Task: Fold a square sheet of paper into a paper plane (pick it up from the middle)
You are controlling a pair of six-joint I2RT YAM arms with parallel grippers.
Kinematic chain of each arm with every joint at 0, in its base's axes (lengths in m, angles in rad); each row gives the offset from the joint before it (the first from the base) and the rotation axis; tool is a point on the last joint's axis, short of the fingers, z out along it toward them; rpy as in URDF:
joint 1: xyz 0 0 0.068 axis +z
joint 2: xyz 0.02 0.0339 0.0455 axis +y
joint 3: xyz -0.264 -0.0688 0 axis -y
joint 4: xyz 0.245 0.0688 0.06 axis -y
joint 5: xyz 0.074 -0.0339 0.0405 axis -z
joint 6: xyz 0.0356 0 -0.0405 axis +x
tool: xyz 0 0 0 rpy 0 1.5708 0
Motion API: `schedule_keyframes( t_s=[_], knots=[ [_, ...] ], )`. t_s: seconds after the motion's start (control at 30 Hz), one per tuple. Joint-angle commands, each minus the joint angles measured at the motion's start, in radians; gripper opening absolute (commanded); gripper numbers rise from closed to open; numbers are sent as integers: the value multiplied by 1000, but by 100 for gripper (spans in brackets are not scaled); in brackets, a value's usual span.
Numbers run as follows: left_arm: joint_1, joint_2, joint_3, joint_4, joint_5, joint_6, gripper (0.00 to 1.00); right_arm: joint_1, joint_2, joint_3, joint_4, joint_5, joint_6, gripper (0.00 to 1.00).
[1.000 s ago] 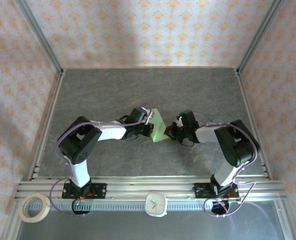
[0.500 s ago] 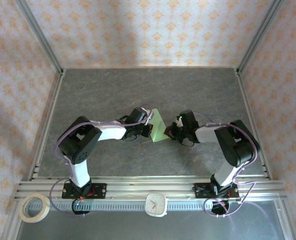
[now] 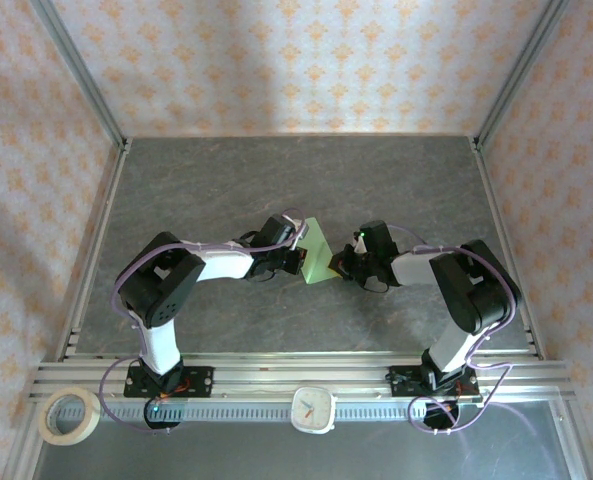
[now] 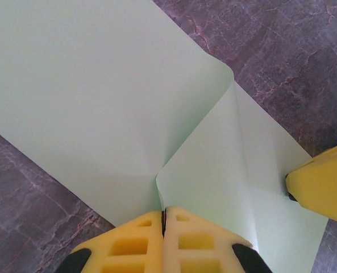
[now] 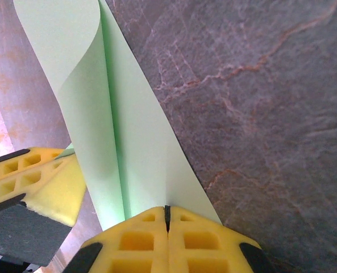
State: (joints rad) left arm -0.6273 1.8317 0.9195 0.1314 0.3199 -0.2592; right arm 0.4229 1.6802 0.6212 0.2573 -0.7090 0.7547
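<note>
Listener: Paper position, please. Where is it?

Describer: The square sheet of paper [image 3: 316, 255], pale green, is held up near the middle of the grey marbled worktop [image 3: 276, 190], between the two arms. It bends over on itself in a soft, uncreased loop. I cannot tell whether its lower edge touches the surface.

Listener: And the grippers?

Describer: The left gripper [image 4: 163, 219] has its yellow fingers pressed together on one edge of the sheet. The right gripper [image 5: 167, 213] is clamped the same way on the opposite edge, facing the left one.

Listener: What makes this step go well?

Describer: It looks like an early fold, with the plane far from shaped. In my judgement, the two layers should line up edge to edge before anything is flattened. Both pinches need to be firm and move as one. Lowering the loop evenly, without twisting, should put the crease down the centre. A skewed pull could wrinkle or tear such thin paper.
</note>
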Motion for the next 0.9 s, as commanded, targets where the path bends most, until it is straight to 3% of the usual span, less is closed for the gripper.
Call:
schedule_keyframes(
  t_s=[0.0,0.87],
  knots=[
    [8,14,10,37,-25,23,0,1,35,-14,-110,85,-19,0],
    [8,47,-22,34,-6,31,0,1,3,20,-64,16,7,0]
  ],
)
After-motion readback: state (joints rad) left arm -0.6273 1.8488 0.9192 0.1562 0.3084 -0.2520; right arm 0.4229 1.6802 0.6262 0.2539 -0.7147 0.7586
